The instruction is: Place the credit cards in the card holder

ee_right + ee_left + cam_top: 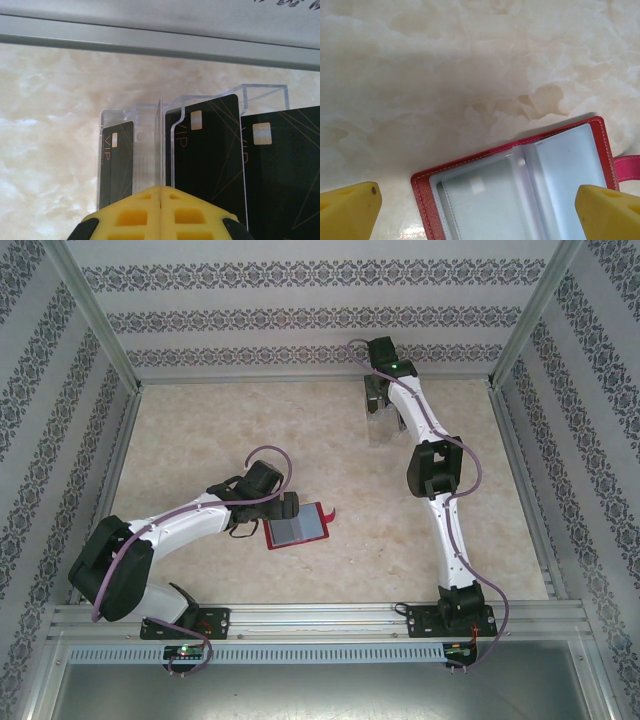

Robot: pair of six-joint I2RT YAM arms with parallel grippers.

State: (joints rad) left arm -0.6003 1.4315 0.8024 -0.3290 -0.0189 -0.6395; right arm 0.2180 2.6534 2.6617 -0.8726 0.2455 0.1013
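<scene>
Step in hand, as judged: a card is to be drawn from the clear rack (265,95) w/ the right fingers (125,217). The rack stands by the far edge of the bench (200,440), right of centre. Three of the credit cards (205,155) are seen upright in its slots, black w/ pale chip marks. The right fingers are pressed fully together just in front of the rack, in line w/ a thin pale upright edge between the left and middle cards. Whether that edge is a divider or a card pinched edge-on cannot be told

The card holder (296,526) lies open and flat near the middle of the bench, pocket panels up, strap (627,167) out to one side. The left fingers (350,210) are spread wide, one either side of it; contact cannot be told

To do it well: one card only should be taken, by its top edge, and lifted straight up along the slot so the rack isn't tipped or dragged. If nothing is held, the fingers must be opened before re-approach. The holder should be steadied by the left fingers w/ the pocket mouth left free, and the card brought in flat, aligned w/ the opening. A skewed entry is likely to jam or to push the light holder across the bench
</scene>
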